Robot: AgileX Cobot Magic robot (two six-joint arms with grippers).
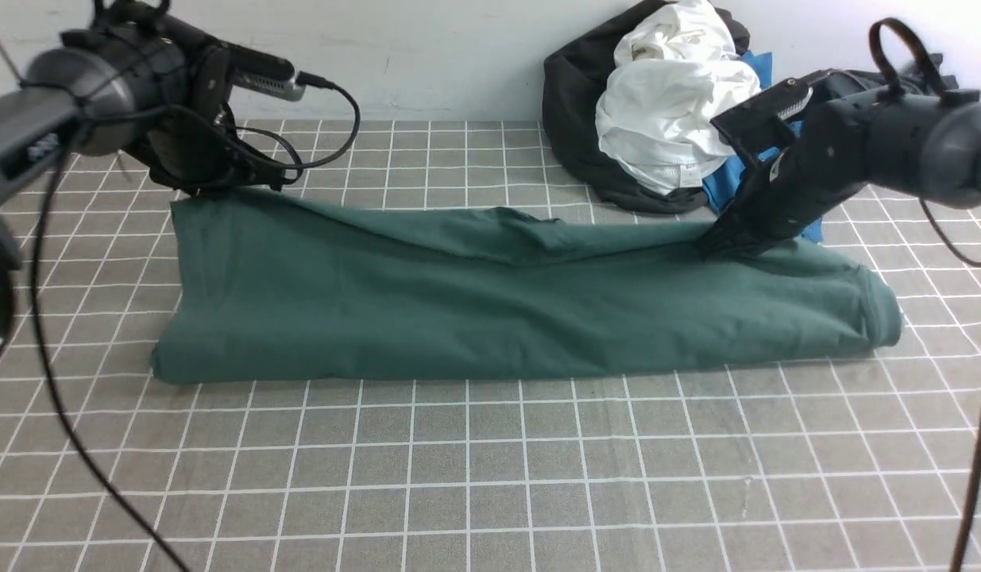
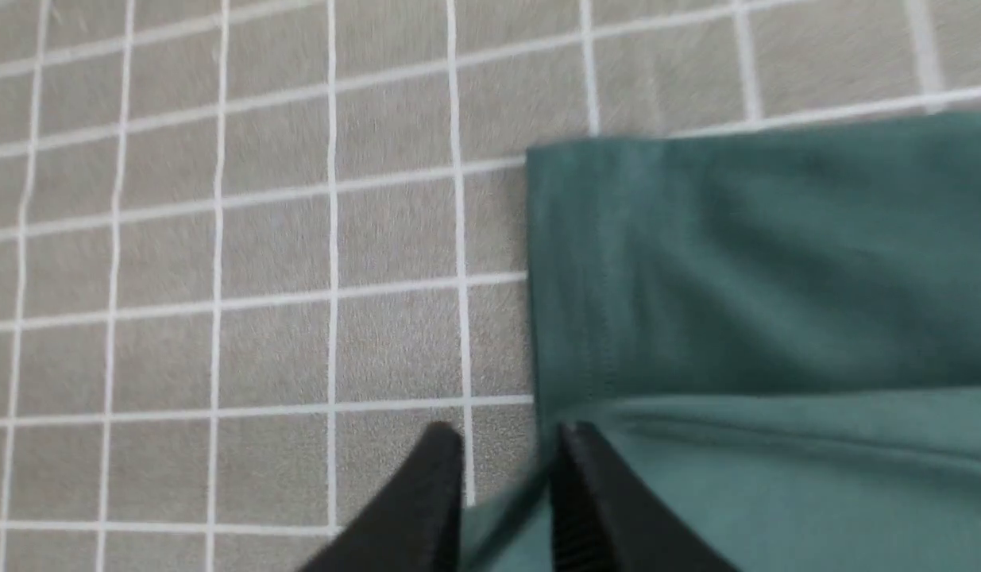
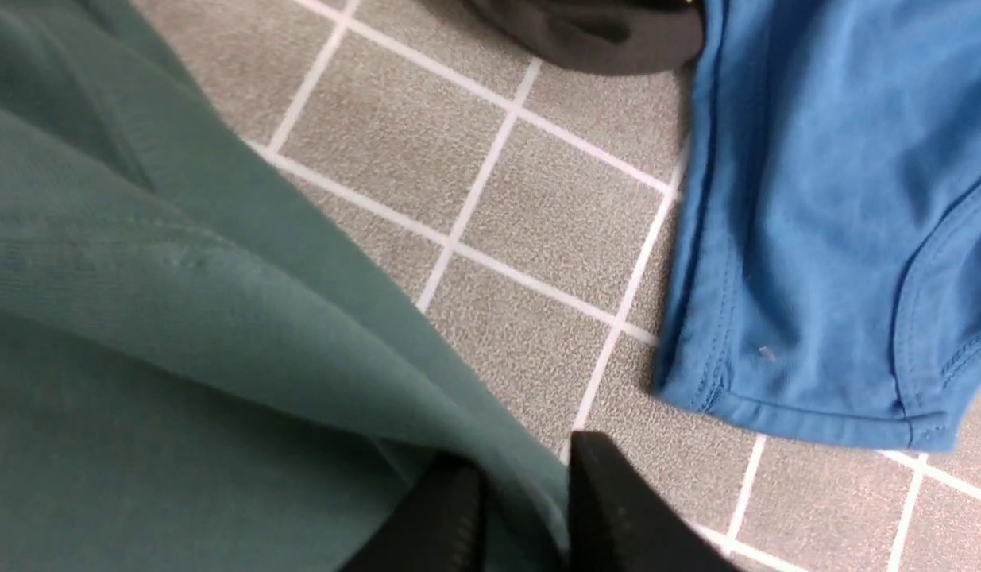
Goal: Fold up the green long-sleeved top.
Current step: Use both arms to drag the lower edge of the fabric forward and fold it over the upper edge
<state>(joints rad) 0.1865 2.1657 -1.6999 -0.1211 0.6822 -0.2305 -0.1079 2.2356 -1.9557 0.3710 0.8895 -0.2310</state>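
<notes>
- The large dark green long-sleeved top (image 1: 506,302) lies across the middle of the grey worktop with its white grid lines (image 1: 490,477). It is folded into one long band running from my left side to my right.
- My left gripper (image 1: 212,187) sits at the band's far left corner. In the left wrist view its two black fingers (image 2: 434,477) straddle the hemmed edge with cloth between them, and it is opening.
- My right gripper (image 1: 716,246) is down on the far edge near the band's right end. In the right wrist view a ridge of green cloth runs between the narrow-set fingers (image 3: 617,492), and it too is opening.
- The near edge of the band rests flat on the worktop, and its right end is a rounded fold.
- Just beyond my right gripper lies a bright blue tank top (image 3: 840,222), apart from the green cloth.
- Behind the blue one sits a heap of a crumpled white garment (image 1: 673,111) on a black garment (image 1: 573,119), against the back wall.
</notes>
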